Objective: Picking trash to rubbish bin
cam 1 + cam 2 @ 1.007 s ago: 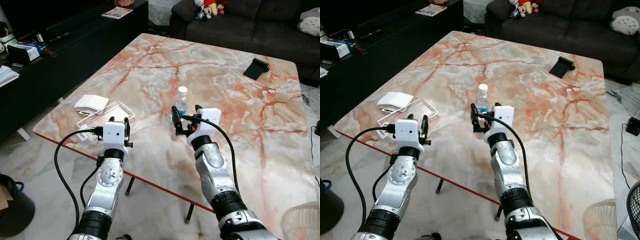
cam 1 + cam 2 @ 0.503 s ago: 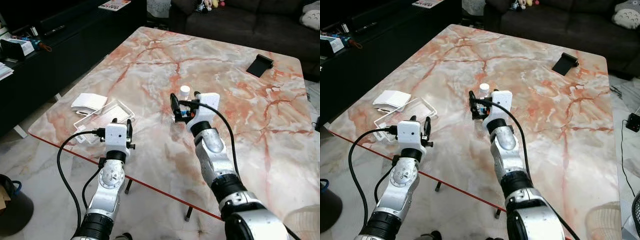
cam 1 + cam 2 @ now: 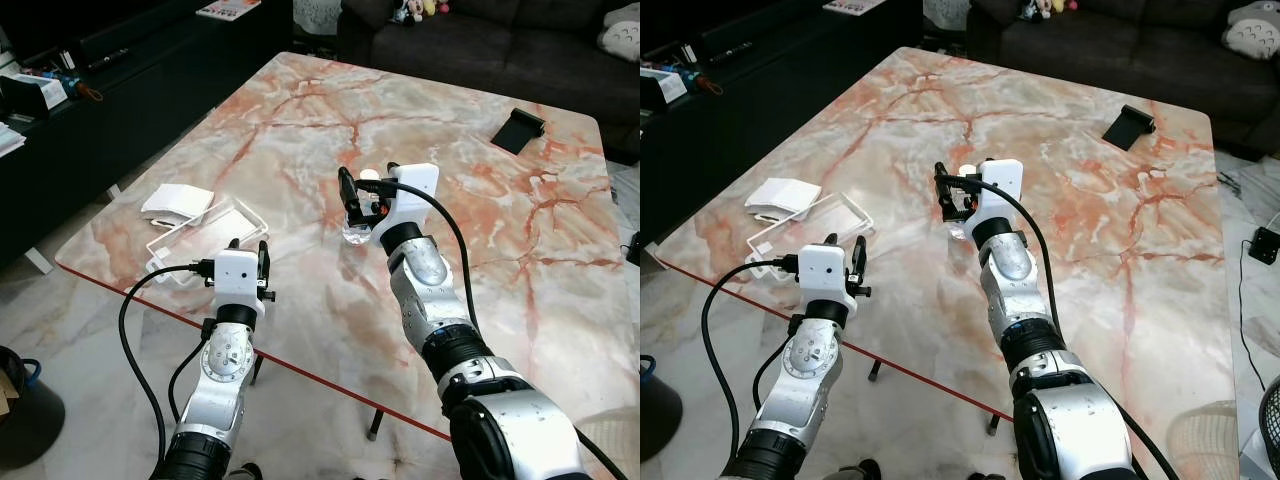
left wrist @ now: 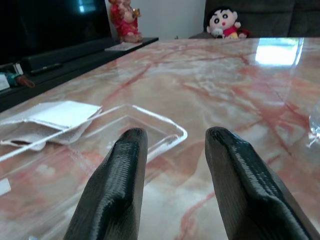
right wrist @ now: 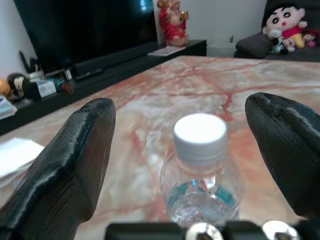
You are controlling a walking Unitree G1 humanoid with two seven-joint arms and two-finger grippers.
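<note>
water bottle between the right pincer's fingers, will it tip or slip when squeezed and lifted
The water bottle stands upright, tall on a narrow base, so an off-centre nudge could probably tip it. It looks nearly empty, so likely light. Its clear plastic wall seems thin and smooth, so it may dent or slip. The right pincer is open around it.

Glossy marble table (image 3: 300, 130), clear plastic bottle (image 5: 201, 170).

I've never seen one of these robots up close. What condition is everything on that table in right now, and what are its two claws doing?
Water bottle: upright, white cap on, nearly empty.
Right gripper: open, fingers on either side of the bottle, not touching it.
Left gripper: open, holding nothing, low over the table's near edge.
Clear plastic tray: lying flat on the table.
White tissue pack: lying flat beside the tray.
Black object: lying near the table's far edge.
</note>
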